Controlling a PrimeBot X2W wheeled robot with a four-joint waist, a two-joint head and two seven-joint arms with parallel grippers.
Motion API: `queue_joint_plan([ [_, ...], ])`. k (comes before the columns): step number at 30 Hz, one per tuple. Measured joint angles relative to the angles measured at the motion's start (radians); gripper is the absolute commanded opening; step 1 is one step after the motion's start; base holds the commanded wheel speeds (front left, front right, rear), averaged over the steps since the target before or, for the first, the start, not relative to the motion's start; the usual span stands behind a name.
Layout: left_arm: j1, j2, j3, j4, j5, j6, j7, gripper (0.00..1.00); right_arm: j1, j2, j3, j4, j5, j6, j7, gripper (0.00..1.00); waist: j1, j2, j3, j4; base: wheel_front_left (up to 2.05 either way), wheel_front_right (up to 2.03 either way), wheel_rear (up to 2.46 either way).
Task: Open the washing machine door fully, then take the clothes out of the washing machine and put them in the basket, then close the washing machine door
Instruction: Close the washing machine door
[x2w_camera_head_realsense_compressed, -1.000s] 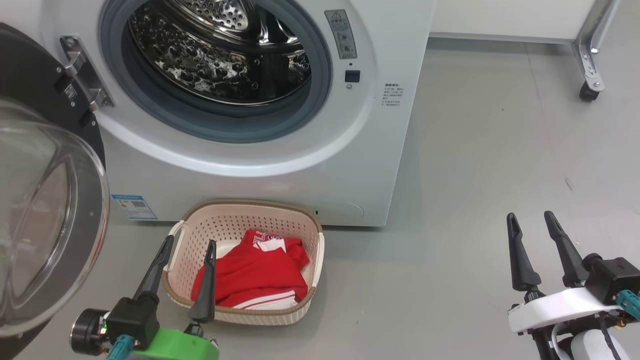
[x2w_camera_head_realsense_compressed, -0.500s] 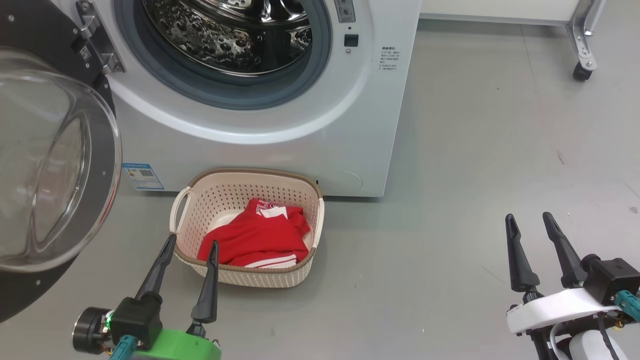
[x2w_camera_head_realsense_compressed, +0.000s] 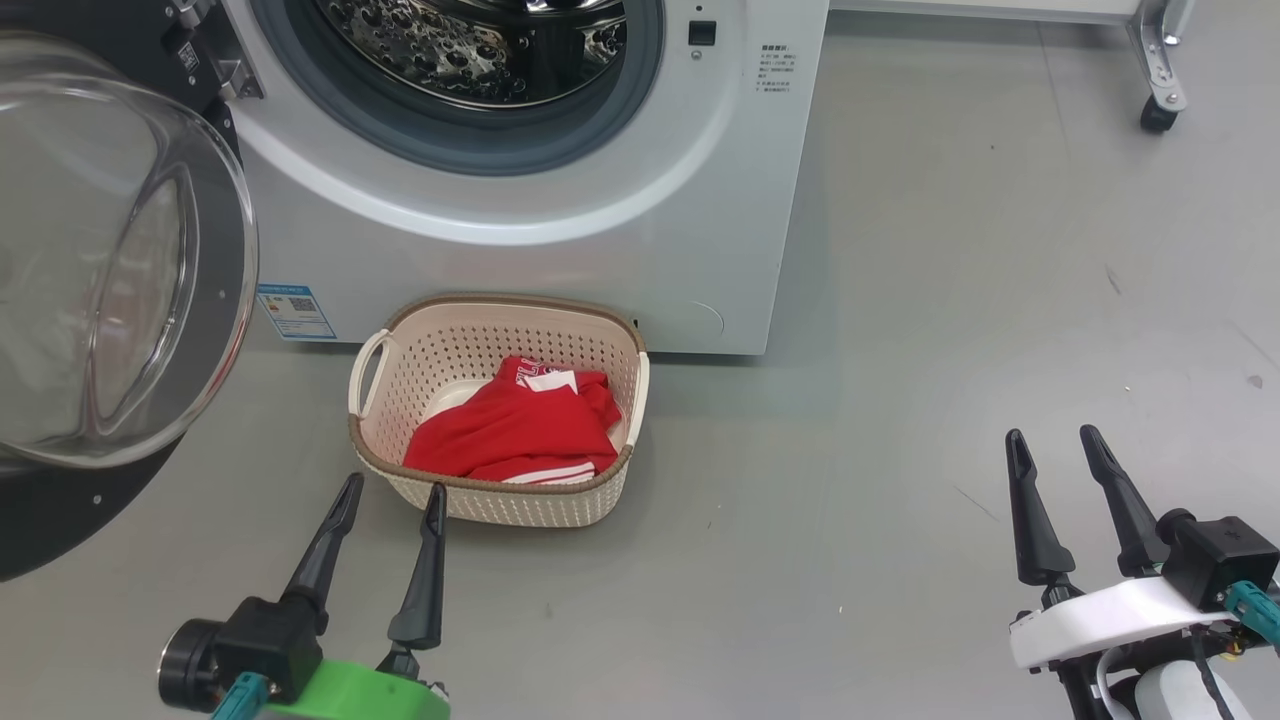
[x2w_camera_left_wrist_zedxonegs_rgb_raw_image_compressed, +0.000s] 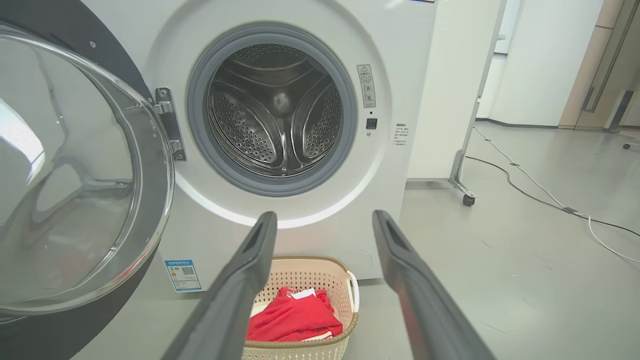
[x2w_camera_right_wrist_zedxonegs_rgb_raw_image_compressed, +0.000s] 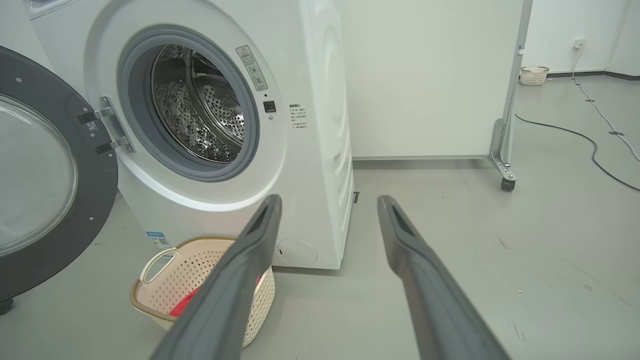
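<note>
Red clothes (x2w_camera_head_realsense_compressed: 510, 440), one heap, are lying inside the one cream basket (x2w_camera_head_realsense_compressed: 520, 508), sitting on the floor (x2w_camera_head_realsense_compressed: 900, 350) just before the one washing machine (x2w_camera_head_realsense_compressed: 700, 230); its door (x2w_camera_head_realsense_compressed: 110, 250) is hanging open. Two in all, the left gripper (x2w_camera_head_realsense_compressed: 394, 485) and right gripper (x2w_camera_head_realsense_compressed: 1052, 435) are hovering wide-spread, gripping nothing.

Ahead of your left gripper (x2w_camera_left_wrist_zedxonegs_rgb_raw_image_compressed: 324, 214), with its matt dark fingers (x2w_camera_left_wrist_zedxonegs_rgb_raw_image_compressed: 235, 295), you see a drum (x2w_camera_left_wrist_zedxonegs_rgb_raw_image_compressed: 275, 115) of shiny perforated steel ringed by a dull grey rubber seal (x2w_camera_left_wrist_zedxonegs_rgb_raw_image_compressed: 196, 105). Left of it the washing machine door (x2w_camera_left_wrist_zedxonegs_rgb_raw_image_compressed: 75, 165) is glossy black around clear glass. Below, the basket (x2w_camera_left_wrist_zedxonegs_rgb_raw_image_compressed: 300, 275) is cream perforated plastic holding red cloth clothes (x2w_camera_left_wrist_zedxonegs_rgb_raw_image_compressed: 292, 320)
</note>
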Motion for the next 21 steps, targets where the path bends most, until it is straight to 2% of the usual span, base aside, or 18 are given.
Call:
queue_joint_plan([
  [11,0.001,0.000,0.002,-0.009,0.012,0.000,0.000,1.00,0.000,-0.001,0.007,0.000,0.000,0.000,0.000,1.00,0.0000,0.0000,0.007,0.001,-0.41,0.41,0.00],
  [21,0.001,0.001,0.011,-0.014,0.036,0.002,0.000,1.00,0.000,-0.005,0.003,0.000,0.000,0.000,0.000,1.00,0.0000,0.0000,0.014,0.004,-0.08,0.08,0.00],
])
